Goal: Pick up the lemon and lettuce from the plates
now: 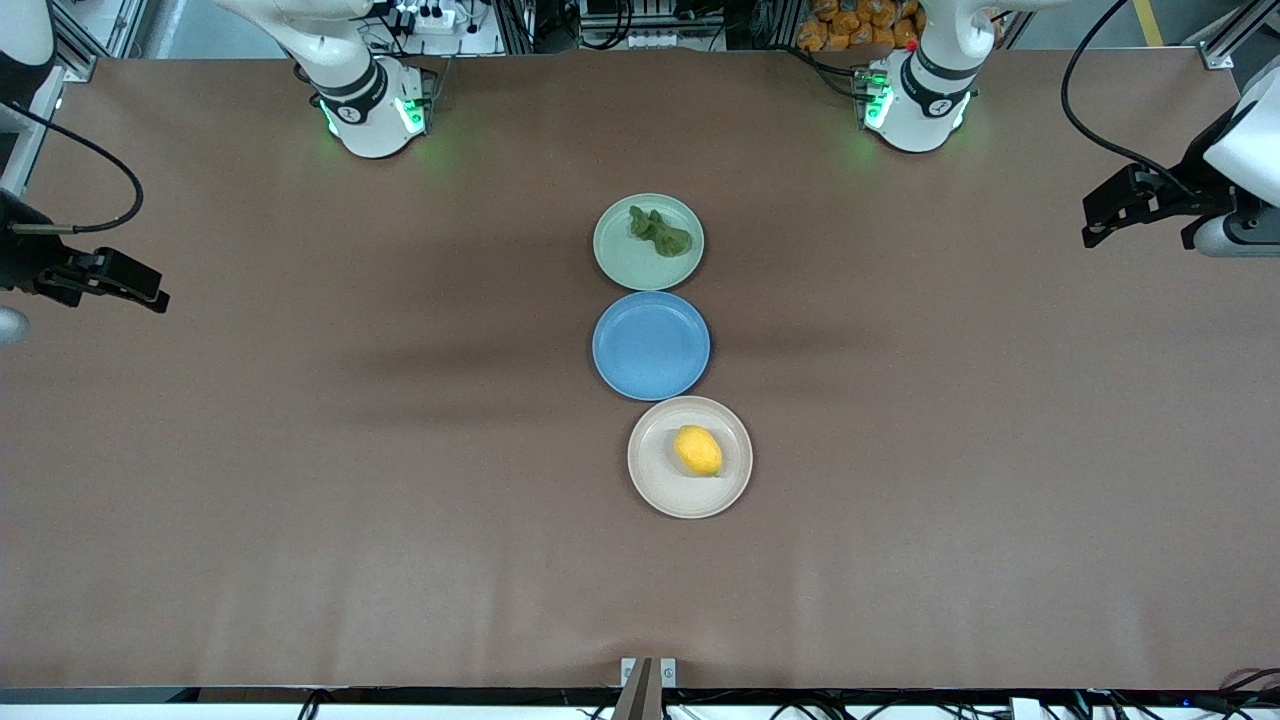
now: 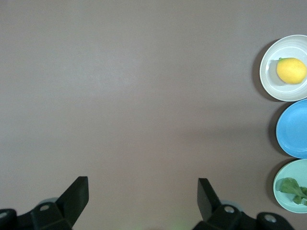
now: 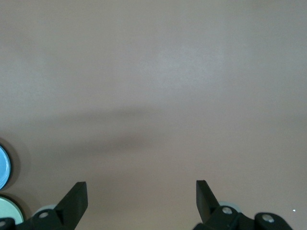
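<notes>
We can read no text, label, brand or number anywhere: none on the plates, the table or the arms.

yellow lemon (image 1: 698,450), dark green lettuce (image 1: 661,232), blue plate (image 1: 651,345)

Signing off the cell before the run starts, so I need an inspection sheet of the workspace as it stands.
Surface: brown table, bare apart from three plates in a row.
Job's things: lettuce on the pale green plate; lemon on the beige plate, nearest the front camera.
Clutter: empty blue plate between them.
Grippers: left gripper and right gripper open, waiting over the table ends.
Cables: black cables on both arms.
Surroundings: equipment racks by the bases.
</notes>
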Available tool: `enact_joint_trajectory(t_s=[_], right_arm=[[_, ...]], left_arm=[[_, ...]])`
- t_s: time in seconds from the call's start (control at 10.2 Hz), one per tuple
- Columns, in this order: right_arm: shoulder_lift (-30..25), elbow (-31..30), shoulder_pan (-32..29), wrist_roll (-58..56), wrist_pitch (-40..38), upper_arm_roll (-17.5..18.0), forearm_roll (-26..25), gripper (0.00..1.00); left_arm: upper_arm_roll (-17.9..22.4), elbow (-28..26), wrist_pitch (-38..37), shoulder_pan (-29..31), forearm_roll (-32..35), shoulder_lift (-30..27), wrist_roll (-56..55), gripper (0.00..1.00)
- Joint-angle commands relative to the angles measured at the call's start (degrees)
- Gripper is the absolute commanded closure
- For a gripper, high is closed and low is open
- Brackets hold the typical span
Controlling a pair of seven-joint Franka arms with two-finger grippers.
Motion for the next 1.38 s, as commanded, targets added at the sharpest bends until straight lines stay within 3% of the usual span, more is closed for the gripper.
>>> enact_joint_trajectory(t_s=[0.0,0.49,1.28], right_arm=[[-0.3,0.5,-0.6,0.2,-0.9,0.3,0.5,0.00],[-0.3,0.5,-0.7,0.1,-0.9,0.3,0.6,0.00],[-0.4,0.5,-1.5,-0.2,-0.9,0.1,0.6,0.00]], left_arm=[[0.2,0.2,-0.9,0.7,-2.9,0.0,1.6,0.00],[0.5,-1.3,-0.4,2.3,-4.7,1.0,2.5,0.00],[-0.3,-1.1,0.4,0.3,-4.7,3.2,1.1,0.00]])
